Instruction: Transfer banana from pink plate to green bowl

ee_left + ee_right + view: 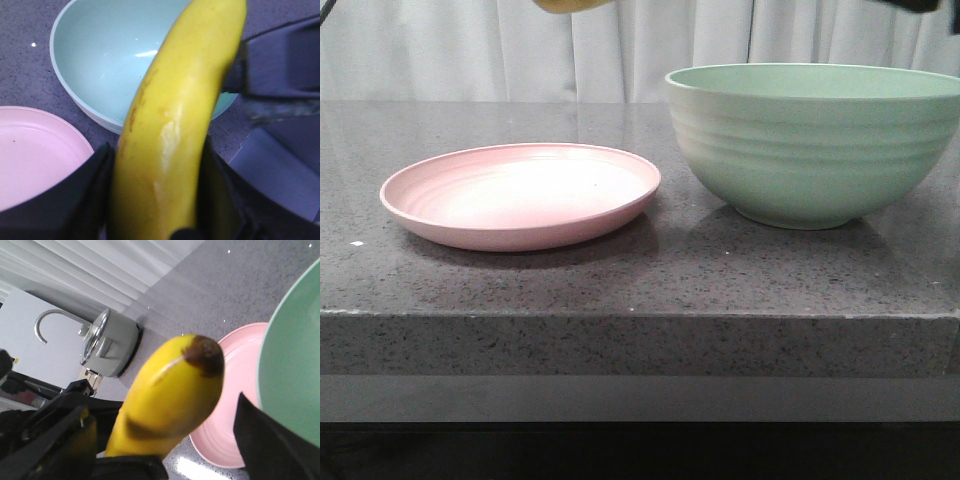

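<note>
The yellow banana is held high above the table between the black fingers of my left gripper, which is shut on it. Only a sliver of the banana shows at the top edge of the front view. Its dark-tipped end points between the wide-open jaws of my right gripper, with a gap to one finger. The pink plate lies empty on the left. The green bowl stands empty on the right; both also show below the banana in the left wrist view.
The dark speckled counter has its front edge close to plate and bowl. A white curtain hangs behind. A steel pot stands off to the side in the right wrist view.
</note>
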Motion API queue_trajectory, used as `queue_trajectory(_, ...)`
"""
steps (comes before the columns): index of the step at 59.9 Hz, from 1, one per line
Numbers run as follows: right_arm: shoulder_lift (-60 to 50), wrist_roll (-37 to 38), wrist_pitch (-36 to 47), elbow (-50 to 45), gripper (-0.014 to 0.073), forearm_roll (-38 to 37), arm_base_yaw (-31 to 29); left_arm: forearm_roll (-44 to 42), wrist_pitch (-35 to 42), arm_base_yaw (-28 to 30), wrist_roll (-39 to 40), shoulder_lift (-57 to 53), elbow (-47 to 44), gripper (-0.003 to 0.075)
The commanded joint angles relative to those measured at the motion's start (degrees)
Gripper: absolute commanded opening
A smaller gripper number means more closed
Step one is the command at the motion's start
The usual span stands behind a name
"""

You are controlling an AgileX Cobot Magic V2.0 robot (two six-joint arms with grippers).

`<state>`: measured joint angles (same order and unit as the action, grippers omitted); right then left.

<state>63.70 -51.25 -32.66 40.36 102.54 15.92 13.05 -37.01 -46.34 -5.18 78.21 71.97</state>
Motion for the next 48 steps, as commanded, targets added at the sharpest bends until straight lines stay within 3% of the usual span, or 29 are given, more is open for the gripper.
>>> queue_trajectory(1, 2.63, -1.26, -5.6, 4.1, 0.058, 7.32, 0.17, 0.94, 3.87, -0.57, 0.38, -2.04, 1.76, 0.0112)
queue_trajectory(15, 5.77, -1.26, -8.71, 7.2, 0.0544, 7.32, 0.24, 0.94, 3.87, -0.57, 0.38, -2.04, 1.76, 0.0112)
queue_trajectory(31, 5.77, -1.26, -9.03, 7.2, 0.0174, 7.32, 0.24, 0.94, 3.87, -0.57, 0.38, -2.04, 1.76, 0.0142)
queue_trajectory(36, 5.77, -1.26, -9.03, 7.2, 0.0122, 7.32, 0.24, 0.84, 3.87, -0.57, 0.38, -2.04, 1.76, 0.0225)
queue_trajectory(48, 5.77, -2.52, -5.93, 7.74, 0.0122, 7.23, 0.11, 0.84, 3.87, -0.57, 0.38, -2.04, 1.76, 0.0519)
